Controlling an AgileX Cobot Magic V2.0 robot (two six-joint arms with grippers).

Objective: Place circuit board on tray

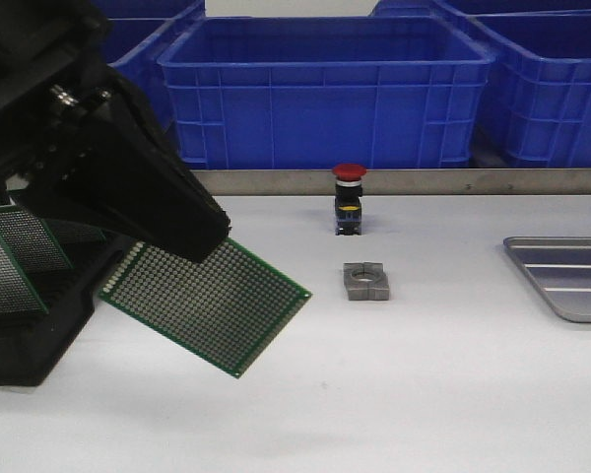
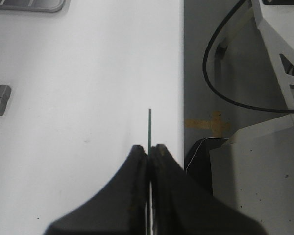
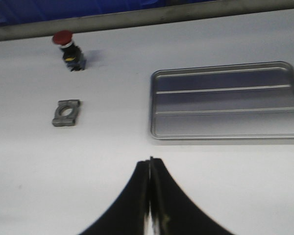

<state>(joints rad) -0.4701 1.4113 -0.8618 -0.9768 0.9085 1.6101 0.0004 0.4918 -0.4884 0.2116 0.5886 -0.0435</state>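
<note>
My left gripper (image 1: 192, 236) is shut on a green perforated circuit board (image 1: 209, 304) and holds it tilted in the air over the left part of the table. In the left wrist view the board shows edge-on as a thin green line (image 2: 149, 128) between the shut fingers (image 2: 149, 148). The silver-grey tray (image 1: 563, 276) lies at the table's right edge, apart from the board; the right wrist view shows its ribbed bottom (image 3: 228, 100). My right gripper (image 3: 151, 160) is shut and empty, above the table in front of the tray. It does not show in the front view.
A black slotted rack (image 1: 30, 325) with more green boards (image 1: 25, 236) stands at the left. A red-capped push button (image 1: 349, 199) and a grey metal bracket (image 1: 365, 281) sit mid-table. Blue crates (image 1: 325, 89) line the back behind a metal rail.
</note>
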